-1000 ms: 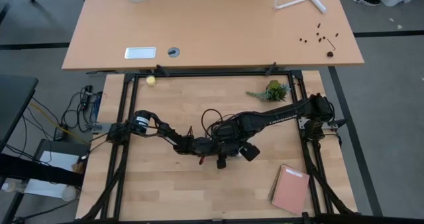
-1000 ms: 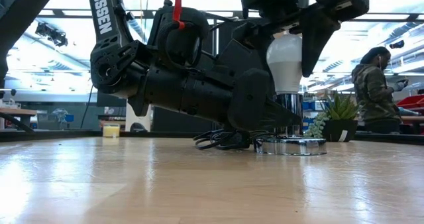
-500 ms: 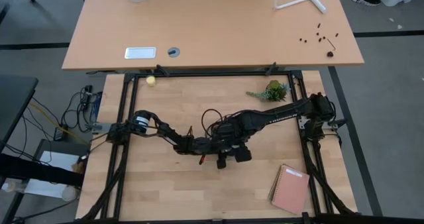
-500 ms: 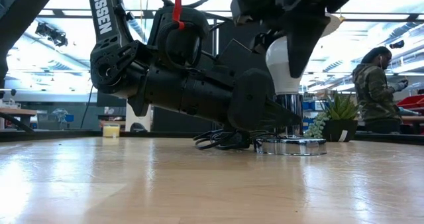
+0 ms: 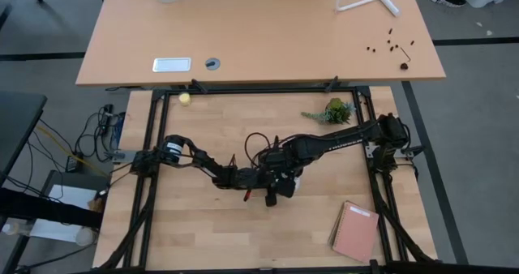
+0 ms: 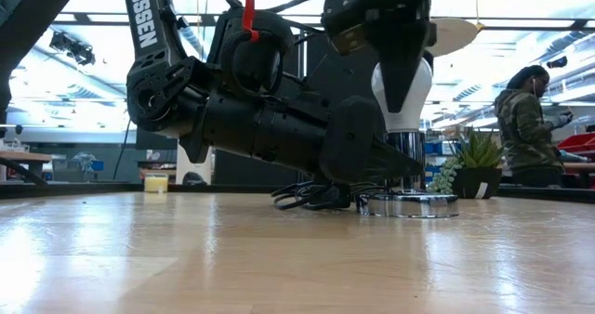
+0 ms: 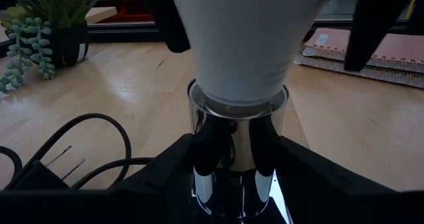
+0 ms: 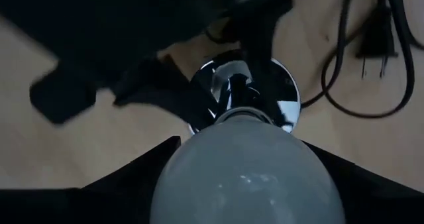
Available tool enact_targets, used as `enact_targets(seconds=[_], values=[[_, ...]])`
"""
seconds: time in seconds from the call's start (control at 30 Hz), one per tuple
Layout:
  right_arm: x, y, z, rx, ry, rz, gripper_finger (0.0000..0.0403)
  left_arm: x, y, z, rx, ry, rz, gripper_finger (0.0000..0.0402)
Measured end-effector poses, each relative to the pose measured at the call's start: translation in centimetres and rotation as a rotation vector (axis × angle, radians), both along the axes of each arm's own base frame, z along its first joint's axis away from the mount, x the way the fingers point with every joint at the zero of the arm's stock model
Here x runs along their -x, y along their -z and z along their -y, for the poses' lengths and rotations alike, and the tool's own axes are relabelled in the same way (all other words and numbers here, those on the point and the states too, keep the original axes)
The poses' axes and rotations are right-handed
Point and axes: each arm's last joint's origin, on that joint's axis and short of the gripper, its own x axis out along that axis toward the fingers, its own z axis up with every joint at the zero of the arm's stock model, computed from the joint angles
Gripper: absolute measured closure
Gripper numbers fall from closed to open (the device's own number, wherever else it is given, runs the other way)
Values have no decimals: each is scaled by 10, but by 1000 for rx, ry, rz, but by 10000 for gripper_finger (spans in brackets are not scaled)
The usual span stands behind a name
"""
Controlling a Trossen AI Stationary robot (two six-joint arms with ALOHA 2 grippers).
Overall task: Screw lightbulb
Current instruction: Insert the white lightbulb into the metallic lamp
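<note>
Right gripper [image 6: 402, 72] pinches the bulb [image 6: 402, 96] seated in the socket [image 7: 237, 151], which the left gripper [image 7: 228, 177] clamps. Risk: cross-threading if the bulb tilts.

The white lightbulb [image 6: 402, 89] stands upright, base down in the chrome socket [image 6: 406, 165].

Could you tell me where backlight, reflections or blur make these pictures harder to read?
Low view: bright ceiling lights behind turn the arms into silhouettes. Left wrist view: the chrome socket mirrors the left claw. Right wrist view: the lightbulb fills the foreground, soft and out of focus.
</note>
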Motion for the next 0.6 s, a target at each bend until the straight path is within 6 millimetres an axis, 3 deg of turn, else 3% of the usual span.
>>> enact_targets(seconds=[0.27,0.6], values=[[-1,1,0,-15,125,1,124,0,0,0,-1,0,-4,204],[-2,1,0,0,82,14,91,0,1,0,-1,0,-6,204]])
